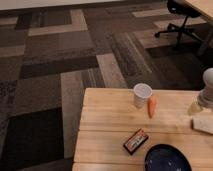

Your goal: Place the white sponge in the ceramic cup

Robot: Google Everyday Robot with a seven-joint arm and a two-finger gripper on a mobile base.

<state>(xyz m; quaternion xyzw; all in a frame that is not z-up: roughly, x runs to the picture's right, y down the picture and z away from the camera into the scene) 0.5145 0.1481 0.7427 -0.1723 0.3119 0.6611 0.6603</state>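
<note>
Patchwork carpet point(60, 75) in browns and greys is spread across the floor, and a pale wooden tabletop point(110, 125) is set in the lower right of the view. On it, the white sponge point(204, 124) is seen lying flat at about 3 o'clock from the middle of the tabletop, partly cut off by the right edge of the view. The ceramic cup point(142, 95) is stood upright near the far edge of the tabletop, at about 10 o'clock from the sponge and well apart from it, with its mouth turned upward. The pincer point(198, 105) is held well above the sponge, at its 12 o'clock, under a pale grey arm section point(209, 86) that is also cut by the right edge. Whether the pincer is wide or narrow cannot be told, but it is not in contact with the sponge. An orange carrot point(152, 106) is laid just beside the cup at its 4 o'clock, its length running toward the near edge. A black-and-orange packet point(136, 141) is laid flat at 7 o'clock from the carrot, set at a slant. A dark blue plate point(167, 159) is placed near the packet at its 5 o'clock and is cut by the bottom edge. An office chair point(177, 25) is seen on the carpet at 1 o'clock, well beyond the tabletop.
</note>
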